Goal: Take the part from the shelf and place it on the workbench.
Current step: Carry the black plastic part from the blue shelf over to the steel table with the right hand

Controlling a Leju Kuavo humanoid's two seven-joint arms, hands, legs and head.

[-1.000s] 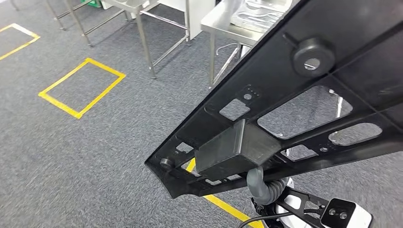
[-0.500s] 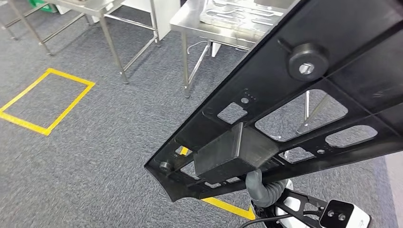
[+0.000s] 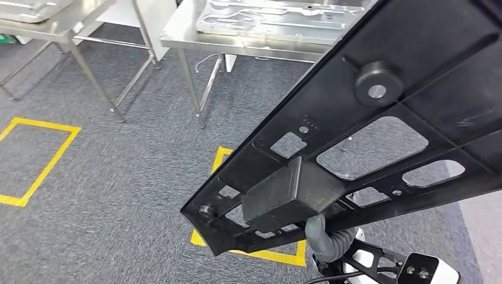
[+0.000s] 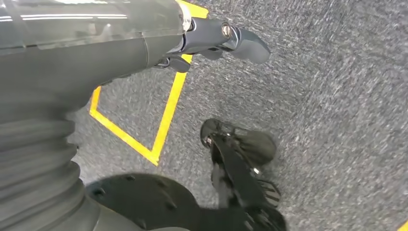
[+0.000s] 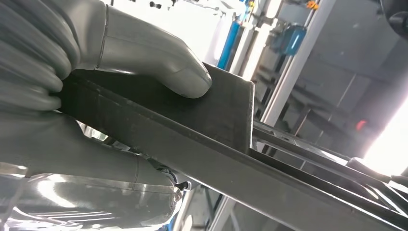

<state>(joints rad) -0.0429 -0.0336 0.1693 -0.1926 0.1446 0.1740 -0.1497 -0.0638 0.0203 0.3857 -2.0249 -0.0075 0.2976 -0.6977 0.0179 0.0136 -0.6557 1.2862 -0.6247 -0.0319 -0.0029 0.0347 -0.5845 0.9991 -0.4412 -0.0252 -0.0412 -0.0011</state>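
The part [image 3: 379, 124] is a long black plastic frame with cut-outs, a round knob and a box-shaped block. It slants across the right half of the head view, carried above the floor. My right hand [image 5: 57, 96] grips it, with the thumb [image 5: 163, 72] pressed on the block [image 5: 226, 115]; in the head view the part hides all of that hand but its grey ribbed cover [image 3: 328, 236]. My left hand [image 4: 144, 43] hangs over the carpet, holding nothing, its dark fingers [image 4: 240, 41] stretched out. Ahead stands a steel workbench [image 3: 237, 46].
A silvery moulded panel [image 3: 272, 15] lies on the workbench. A second steel table [image 3: 53, 21] stands to its left. Yellow tape boxes [image 3: 41, 165] mark the grey carpet, one just in front of me [image 3: 222, 157].
The camera has turned, so the steel tables and tape boxes have slid left and look closer. The part stays in the same place in my right hand.
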